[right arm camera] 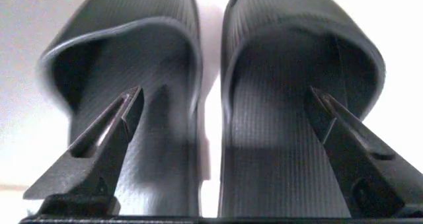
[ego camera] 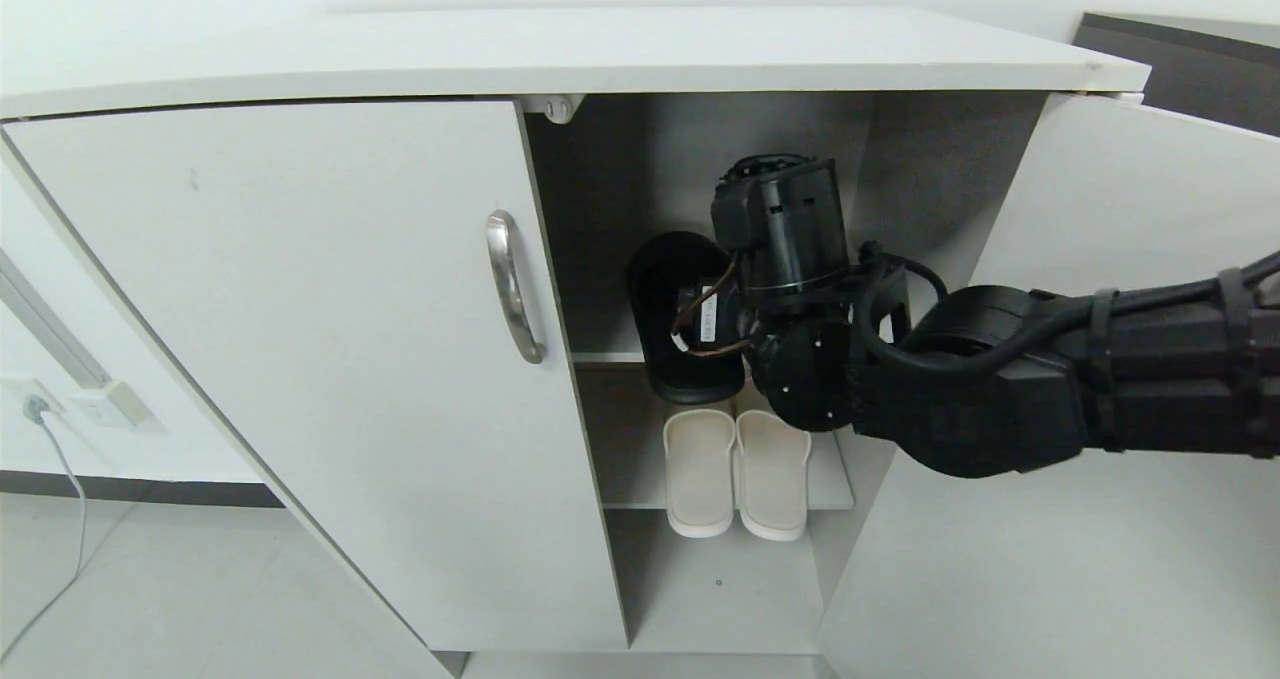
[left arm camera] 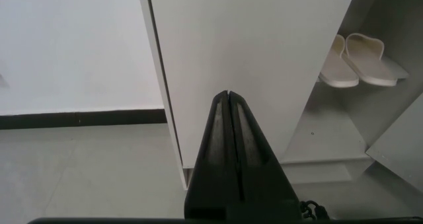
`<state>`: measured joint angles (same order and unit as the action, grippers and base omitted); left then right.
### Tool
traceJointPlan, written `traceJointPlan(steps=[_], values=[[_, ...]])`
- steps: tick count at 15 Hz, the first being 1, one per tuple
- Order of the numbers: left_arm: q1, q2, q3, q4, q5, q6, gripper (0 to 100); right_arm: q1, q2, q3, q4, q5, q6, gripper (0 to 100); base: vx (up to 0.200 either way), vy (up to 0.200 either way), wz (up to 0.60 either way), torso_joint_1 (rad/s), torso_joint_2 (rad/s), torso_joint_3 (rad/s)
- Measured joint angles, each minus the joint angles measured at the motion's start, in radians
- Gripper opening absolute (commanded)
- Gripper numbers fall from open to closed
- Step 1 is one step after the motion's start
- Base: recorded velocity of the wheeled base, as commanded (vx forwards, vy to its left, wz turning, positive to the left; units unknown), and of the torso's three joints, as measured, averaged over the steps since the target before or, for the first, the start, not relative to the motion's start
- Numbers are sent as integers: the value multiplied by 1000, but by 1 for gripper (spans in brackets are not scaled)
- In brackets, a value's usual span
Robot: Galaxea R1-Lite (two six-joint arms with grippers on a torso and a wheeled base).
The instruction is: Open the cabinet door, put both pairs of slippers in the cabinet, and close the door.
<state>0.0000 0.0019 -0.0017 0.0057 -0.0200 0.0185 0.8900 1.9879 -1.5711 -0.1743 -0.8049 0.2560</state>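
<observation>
A pair of black slippers [right arm camera: 277, 118] lies side by side on the upper shelf of the white cabinet [ego camera: 600, 54]. My right gripper [right arm camera: 228, 102] is open right over them, one fingertip above each slipper's sole. From the head view, one black slipper [ego camera: 675, 309] shows at the shelf's front edge, with my right wrist [ego camera: 790, 259] inside the cabinet beside it. A pair of white slippers [ego camera: 735, 469] rests on the shelf below, toes inward. My left gripper [left arm camera: 228, 95] is shut and empty, low in front of the closed left door [left arm camera: 251, 52].
The right cabinet door [ego camera: 1120, 289] stands swung open beside my right arm. The left door [ego camera: 300, 359] is closed and has a metal handle [ego camera: 512, 287]. The bottom compartment [ego camera: 720, 589] holds nothing. A wall socket with a cable [ego camera: 35, 409] is at the far left.
</observation>
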Motion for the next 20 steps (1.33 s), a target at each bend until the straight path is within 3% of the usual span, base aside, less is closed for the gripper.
traceJointPlan(steps=[5,6,8,11,20], values=[[0,0,0,0,0,0,0,92,-170,315,-234,65,-27,100,0,0,0,0,0,0],[0,0,0,0,0,0,0,104,-201,377,-279,82,-31,0,0,0,0,0,0,0],[0,0,0,0,0,0,0,116,-248,476,-369,102,-47,0,0,0,0,0,0,0],[0,0,0,0,0,0,0,121,-287,560,-394,135,-75,0,0,0,0,0,0,0],[0,0,0,0,0,-1,0,148,-301,598,-394,137,-95,0,0,0,0,0,0,0]])
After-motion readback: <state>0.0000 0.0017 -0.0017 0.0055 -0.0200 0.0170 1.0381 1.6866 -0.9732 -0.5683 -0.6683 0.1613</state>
